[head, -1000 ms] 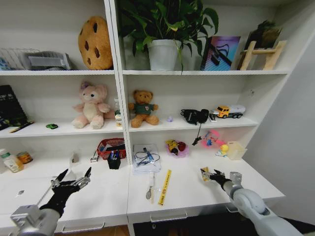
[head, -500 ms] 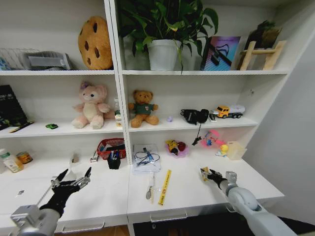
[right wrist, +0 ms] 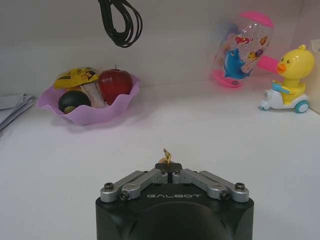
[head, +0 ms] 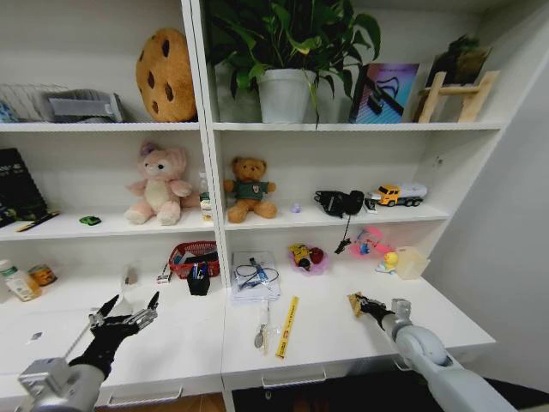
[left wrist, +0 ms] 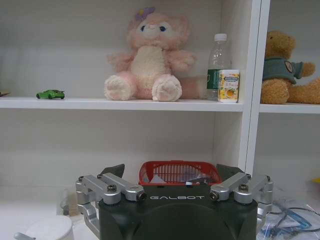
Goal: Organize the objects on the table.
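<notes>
Low over the right part of the white table, my right gripper is shut on a small yellow scrap. From the wrist, the right gripper shows its fingers pressed together with the yellow scrap sticking out. Over the left part of the table hangs my left gripper, open and holding nothing; its fingers stand wide apart. A tiny green toy car sits on the left shelf. Pens stand in a black cup. A blue pen lies on papers.
A red mesh basket stands behind the cup. A yellow ruler and a metal tool lie mid-table. A purple bowl with an apple, a duck toy and a pink bottle stand at the back right.
My right gripper has come down a little and closed on the yellow scrap. The left arm has not moved.
</notes>
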Controlling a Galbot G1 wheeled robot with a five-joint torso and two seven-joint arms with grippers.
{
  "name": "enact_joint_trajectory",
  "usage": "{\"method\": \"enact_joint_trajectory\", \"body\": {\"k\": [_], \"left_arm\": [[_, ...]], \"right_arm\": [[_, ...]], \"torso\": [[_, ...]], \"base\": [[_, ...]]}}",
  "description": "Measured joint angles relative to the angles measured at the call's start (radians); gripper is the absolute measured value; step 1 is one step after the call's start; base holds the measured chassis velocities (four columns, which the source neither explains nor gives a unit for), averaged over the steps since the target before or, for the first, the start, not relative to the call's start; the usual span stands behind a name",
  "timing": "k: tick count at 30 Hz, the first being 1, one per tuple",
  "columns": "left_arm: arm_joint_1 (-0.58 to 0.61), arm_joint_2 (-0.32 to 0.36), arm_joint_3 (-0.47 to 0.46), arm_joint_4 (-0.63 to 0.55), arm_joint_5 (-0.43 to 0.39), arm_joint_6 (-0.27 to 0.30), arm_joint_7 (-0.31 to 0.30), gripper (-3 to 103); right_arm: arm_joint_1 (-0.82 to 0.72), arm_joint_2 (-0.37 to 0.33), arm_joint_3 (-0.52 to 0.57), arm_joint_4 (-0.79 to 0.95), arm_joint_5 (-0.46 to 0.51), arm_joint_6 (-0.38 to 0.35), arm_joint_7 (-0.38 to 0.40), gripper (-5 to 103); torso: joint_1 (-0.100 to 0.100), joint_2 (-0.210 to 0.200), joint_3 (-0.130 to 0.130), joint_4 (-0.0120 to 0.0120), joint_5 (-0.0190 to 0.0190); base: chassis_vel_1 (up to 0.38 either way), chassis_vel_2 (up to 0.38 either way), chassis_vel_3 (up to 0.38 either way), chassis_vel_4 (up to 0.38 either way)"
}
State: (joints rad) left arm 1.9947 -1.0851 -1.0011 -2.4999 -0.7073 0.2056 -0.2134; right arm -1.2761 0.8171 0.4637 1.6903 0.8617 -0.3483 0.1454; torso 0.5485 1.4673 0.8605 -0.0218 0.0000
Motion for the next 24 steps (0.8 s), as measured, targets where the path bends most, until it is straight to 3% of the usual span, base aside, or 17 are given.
{"method": "enact_joint_trajectory", "body": {"k": [5, 7, 13, 17, 18, 20, 22, 24], "left_arm": [[0.000, 0.000, 0.000, 0.000, 0.000, 0.000, 0.000, 100], [0.000, 0.000, 0.000, 0.000, 0.000, 0.000, 0.000, 100], [0.000, 0.000, 0.000, 0.000, 0.000, 0.000, 0.000, 100], [0.000, 0.000, 0.000, 0.000, 0.000, 0.000, 0.000, 100], [0.000, 0.000, 0.000, 0.000, 0.000, 0.000, 0.000, 100], [0.000, 0.000, 0.000, 0.000, 0.000, 0.000, 0.000, 100], [0.000, 0.000, 0.000, 0.000, 0.000, 0.000, 0.000, 100], [0.000, 0.000, 0.000, 0.000, 0.000, 0.000, 0.000, 100]], "right_arm": [[-0.004, -0.008, 0.018, 0.027, 0.005, 0.008, -0.036, 0], [0.021, -0.021, 0.024, 0.060, 0.020, 0.021, -0.120, 0], [0.102, -0.038, -0.005, 0.067, 0.049, 0.029, -0.225, 0], [0.330, -0.008, -0.183, -0.057, 0.050, 0.048, -0.270, 0], [0.330, -0.008, -0.183, -0.057, 0.050, 0.048, -0.270, 0], [0.488, 0.043, -0.304, -0.190, 0.018, 0.062, -0.274, 0], [0.563, 0.078, -0.352, -0.271, -0.024, 0.087, -0.287, 0], [0.591, 0.095, -0.372, -0.308, -0.041, 0.100, -0.292, 0]], "torso": [[0.000, 0.000, 0.000, -0.0002, 0.0001], [0.000, 0.000, 0.000, -0.0003, 0.0000], [0.000, 0.000, 0.000, 0.0000, -0.0004], [0.000, 0.000, 0.000, 0.0004, 0.0003], [0.000, 0.000, 0.000, 0.0004, 0.0003], [0.000, 0.000, 0.000, 0.0004, 0.0005], [0.000, 0.000, 0.000, 0.0001, -0.0009], [0.000, 0.000, 0.000, -0.0003, 0.0001]], "base": [[0.000, 0.000, 0.000, 0.000], [0.000, 0.000, 0.000, 0.000], [0.000, 0.000, 0.000, 0.000], [0.000, 0.000, 0.000, 0.000], [0.000, 0.000, 0.000, 0.000], [0.000, 0.000, 0.000, 0.000], [0.000, 0.000, 0.000, 0.000], [0.000, 0.000, 0.000, 0.000]]}}
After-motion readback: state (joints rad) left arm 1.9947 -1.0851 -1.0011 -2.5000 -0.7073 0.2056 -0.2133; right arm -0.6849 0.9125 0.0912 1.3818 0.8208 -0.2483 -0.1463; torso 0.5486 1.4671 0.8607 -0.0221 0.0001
